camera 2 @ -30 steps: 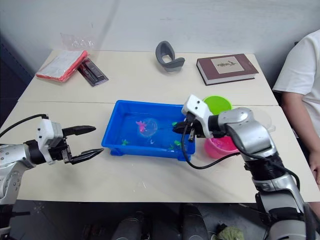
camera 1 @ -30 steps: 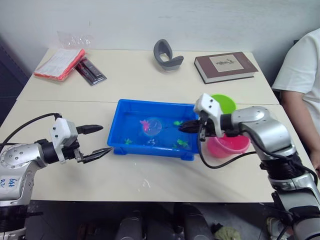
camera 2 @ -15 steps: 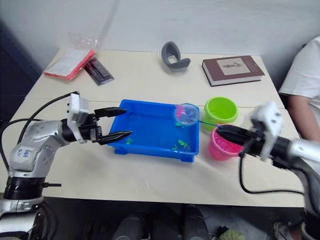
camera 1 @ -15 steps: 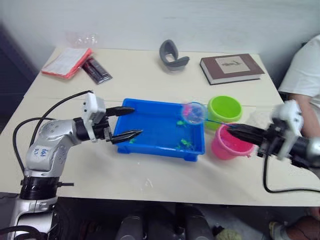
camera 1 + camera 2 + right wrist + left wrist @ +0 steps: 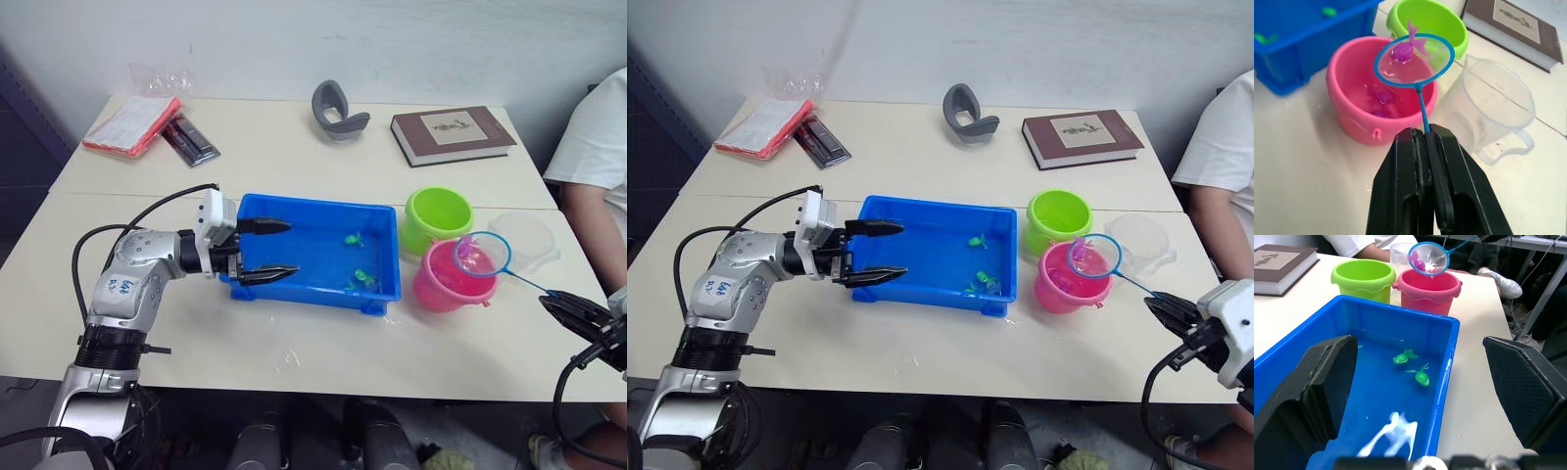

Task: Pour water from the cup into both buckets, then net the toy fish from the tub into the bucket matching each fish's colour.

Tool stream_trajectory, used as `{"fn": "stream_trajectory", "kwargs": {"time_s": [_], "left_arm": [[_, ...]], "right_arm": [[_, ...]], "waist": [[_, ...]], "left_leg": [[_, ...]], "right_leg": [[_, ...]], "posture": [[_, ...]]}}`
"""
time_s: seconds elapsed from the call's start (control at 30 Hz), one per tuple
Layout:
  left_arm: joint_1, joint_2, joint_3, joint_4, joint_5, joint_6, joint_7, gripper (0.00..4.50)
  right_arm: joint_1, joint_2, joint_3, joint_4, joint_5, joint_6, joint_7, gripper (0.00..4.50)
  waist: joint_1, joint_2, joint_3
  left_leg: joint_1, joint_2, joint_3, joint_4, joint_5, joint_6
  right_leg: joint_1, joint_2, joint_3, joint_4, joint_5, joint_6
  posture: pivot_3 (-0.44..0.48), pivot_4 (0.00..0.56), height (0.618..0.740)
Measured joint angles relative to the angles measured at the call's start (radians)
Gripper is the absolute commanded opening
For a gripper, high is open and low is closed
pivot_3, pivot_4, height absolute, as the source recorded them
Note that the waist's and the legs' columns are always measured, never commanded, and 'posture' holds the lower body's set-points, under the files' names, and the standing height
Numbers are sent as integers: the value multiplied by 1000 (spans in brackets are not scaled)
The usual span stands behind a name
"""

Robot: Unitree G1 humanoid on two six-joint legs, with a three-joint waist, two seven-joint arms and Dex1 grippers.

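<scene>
right gripper (image 5: pixel 1426 134): fingers closed tight on the net's thin handle, at the table's near right edge, about 4 o'clock from the pink bucket.
net (image 5: pixel 1414 59): hoop held level over the pink bucket (image 5: pixel 446 277), above its far rim — one pink fish (image 5: pixel 1409 48) lies in the mesh, tail up.
pink bucket contents: a few pink fish on the bottom in the right wrist view; can't tell the water level.
green bucket (image 5: pixel 438 213): just beside the pink one at its 11 o'clock, rims near or touching — can't tell which.
cup (image 5: pixel 526 240): clear, upright, at 2 o'clock from the pink bucket, just beside it.
left gripper (image 5: pixel 265 251): jaws wide apart, nothing held; both fingertips reach over the tub's left end, one finger (image 5: pixel 1320 382) over the water, the other finger (image 5: pixel 1525 387) outside the near wall above the table.
tub (image 5: pixel 323 291): mid-table, at 9 o'clock from the buckets, holds water.
green fish (image 5: pixel 1404 356): three or so left in the tub, grouped toward its right end.
book (image 5: pixel 453 133): far right of the table, at 12 o'clock from the green bucket.
person's sleeve (image 5: pixel 593 137): white, at the right edge.
</scene>
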Motion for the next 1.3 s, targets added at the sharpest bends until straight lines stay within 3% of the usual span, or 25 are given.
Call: {"fn": "stream_trajectory", "kwargs": {"time_s": [0.17, 0.37, 0.47, 0.7, 0.9, 1.3], "left_arm": [[-4, -6, 0, 13, 2, -1, -1, 4412], [11, 0, 1, 24, 12, -17, -5, 4412], [18, 0, 2, 27, 12, -23, -5, 4412], [37, 0, 8, 27, 12, -35, -3, 4412], [50, -1, 9, 26, 12, -39, 2, 4412], [60, -16, 13, 23, 11, -46, 8, 4412]], "right_arm": [[68, 27, 70, 103, -241, -402, -63, 0], [70, -36, 65, 277, -600, -871, -288, 0], [69, -57, 51, 328, -727, -1009, -404, 0], [82, -107, 51, 398, -797, -1165, -512, 0], [75, -142, 51, 426, -846, -1224, -572, 0], [37, -137, 75, 389, -899, -1136, -619, 0]], "waist": [[1, 0, 0], [-3, 0, 0], [-5, 0, 0], [-14, 0, 0], [-25, 0, 0], [-25, 0, 0]], "left_leg": [[0, -1, 0, 0, 0, 0], [2, 0, 3, 0, 0, 0], [3, 1, 3, 0, 0, -1], [5, 1, 3, -1, 0, -1], [14, 2, 1, -2, -1, -1], [14, 2, 1, -2, -1, -1]], "right_leg": [[0, 0, 1, 0, 0, 0], [0, 0, 4, -3, 0, 1], [0, 1, 5, -3, 0, 0], [2, 0, 6, -3, 0, 0], [14, 0, 8, -7, 0, -1], [14, -1, 10, -6, 0, -1]], "posture": [[0, 150, 740], [0, 150, 740], [0, 150, 740], [0, 150, 740], [0, 150, 740], [0, 150, 740]]}}
